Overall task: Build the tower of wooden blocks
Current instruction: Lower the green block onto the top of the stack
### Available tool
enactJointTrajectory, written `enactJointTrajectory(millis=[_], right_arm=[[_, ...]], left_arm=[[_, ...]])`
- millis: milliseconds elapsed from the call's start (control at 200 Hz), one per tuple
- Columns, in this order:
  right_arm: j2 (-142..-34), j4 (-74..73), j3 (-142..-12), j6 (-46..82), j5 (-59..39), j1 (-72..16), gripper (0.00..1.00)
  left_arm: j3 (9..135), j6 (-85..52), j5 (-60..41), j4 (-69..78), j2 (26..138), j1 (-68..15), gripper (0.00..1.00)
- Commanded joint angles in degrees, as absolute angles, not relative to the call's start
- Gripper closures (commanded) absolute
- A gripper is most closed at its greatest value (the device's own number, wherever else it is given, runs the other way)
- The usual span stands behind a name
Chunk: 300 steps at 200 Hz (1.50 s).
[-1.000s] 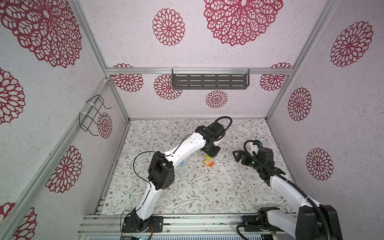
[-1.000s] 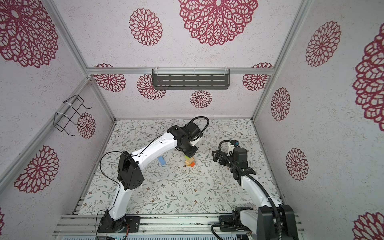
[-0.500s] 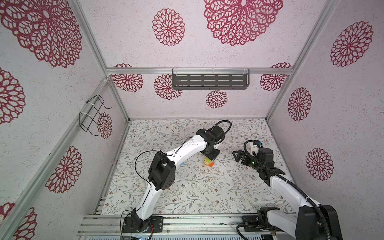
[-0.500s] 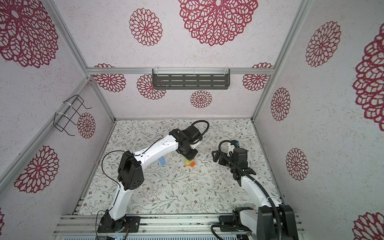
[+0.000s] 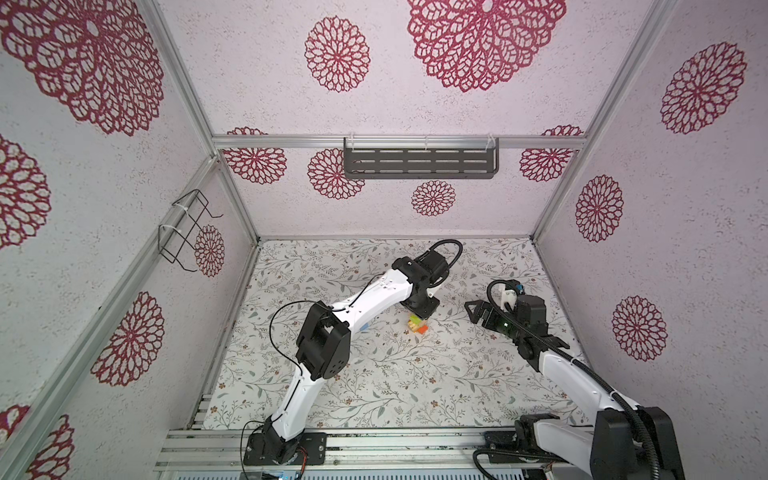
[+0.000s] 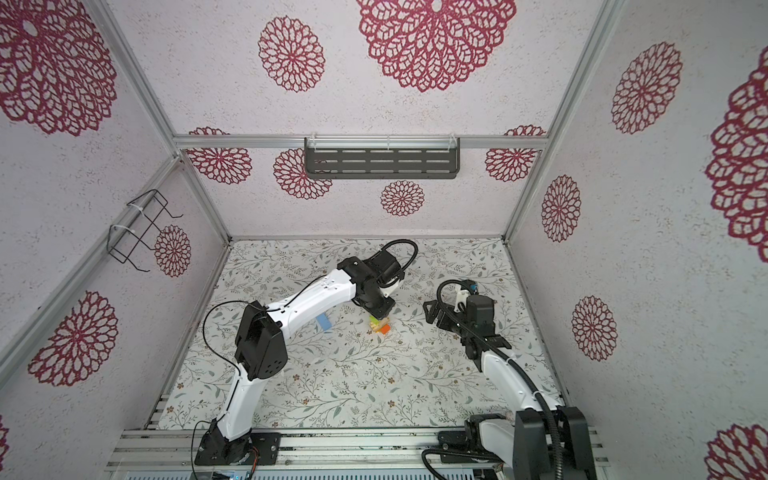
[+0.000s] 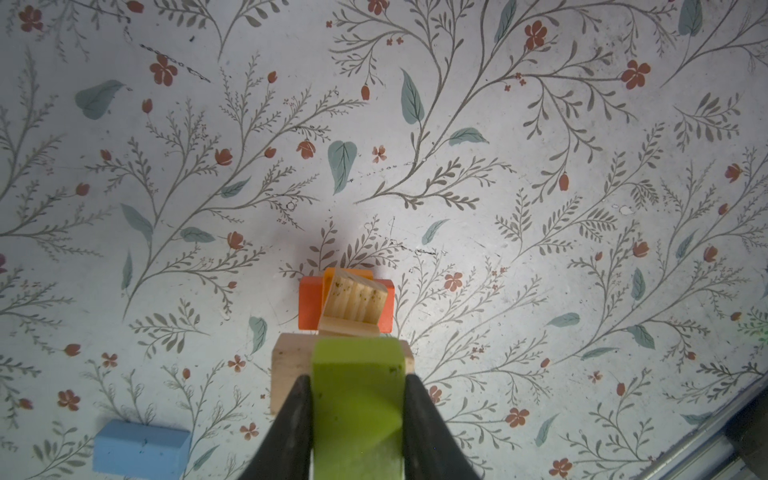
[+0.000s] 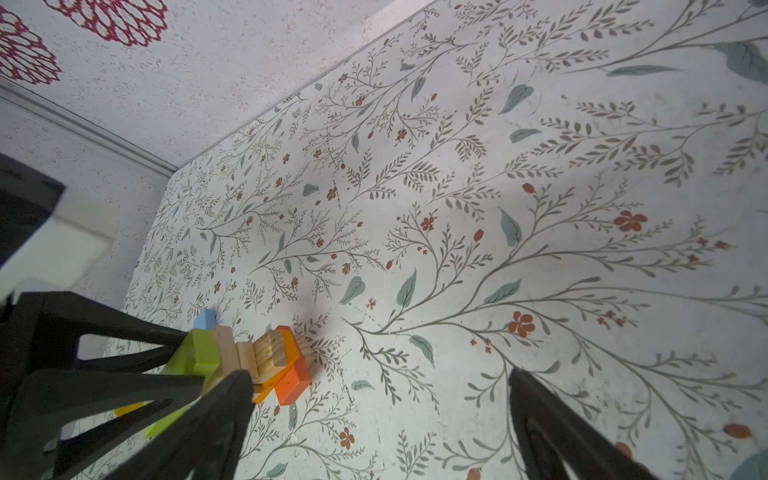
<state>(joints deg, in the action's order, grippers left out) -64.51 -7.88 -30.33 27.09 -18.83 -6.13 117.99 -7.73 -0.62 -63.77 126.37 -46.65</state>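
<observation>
Left claw (image 7: 356,377) is pinching a green block (image 7: 358,424) by its long sides and holding it over the wood block tower (image 5: 417,325), which stands near the middle of the flowered bench (image 5: 374,374), below that arm's wrist in both top views. Right claw (image 8: 378,374) is spread wide and empty, off to the side of the tower and apart from it. The build looks partway done. A red-orange block (image 7: 309,303) and an orange block (image 8: 266,392) lie crossed at the base. A grooved tan piece (image 7: 353,301) sits skewed on top of them, and a plain tan block (image 7: 291,365) is directly under the green one. Whether the green block already bears on the stack cannot be told. A light blue block (image 7: 141,446) lies flat on the bench just beside the tower, not yet used. The stack itself is small, uneven and twisted, its layers turned at differing angles rather than squared up.
</observation>
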Motion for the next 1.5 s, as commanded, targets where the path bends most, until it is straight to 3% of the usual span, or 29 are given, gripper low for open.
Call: enactJointTrajectory(millis=[0, 1496], right_arm=[[-64.8, -9.7, -29.8, 27.7, -19.7, -5.8, 0.01], [-65.5, -10.3, -29.4, 27.8, -19.9, -5.8, 0.01]], left_arm=[[117.3, -5.6, -0.6, -63.0, 124.0, -45.7, 0.70], [117.8, -5.3, -1.0, -62.5, 125.3, -45.6, 0.66]])
